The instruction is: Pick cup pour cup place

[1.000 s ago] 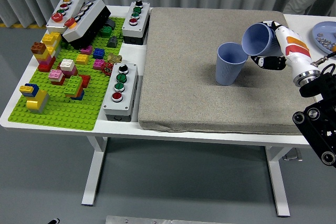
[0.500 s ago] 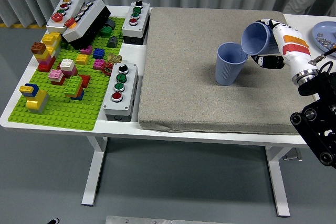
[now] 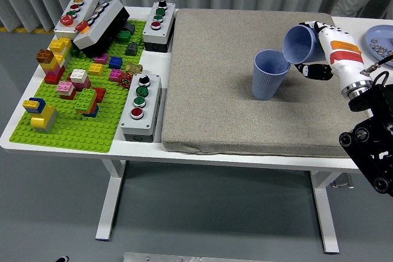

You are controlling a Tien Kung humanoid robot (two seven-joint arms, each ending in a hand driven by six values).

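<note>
Right hand [image 3: 316, 53] grasps tilted blue cup [image 3: 299, 45], its mouth tipped over rim of upright blue cup [image 3: 269, 75] standing on grey mat [image 3: 215, 78], right of centre.

Grey mat [image 3: 215, 78] mostly bare: open room left & front of upright blue cup [image 3: 268, 75]. Right hand [image 3: 316, 53] w/ tilted cup [image 3: 299, 44] crowds its right rim. Button boxes [image 3: 141, 105] & brick plate [image 3: 80, 99] line mat's left edge; tray [image 3: 379, 41] far right
</note>
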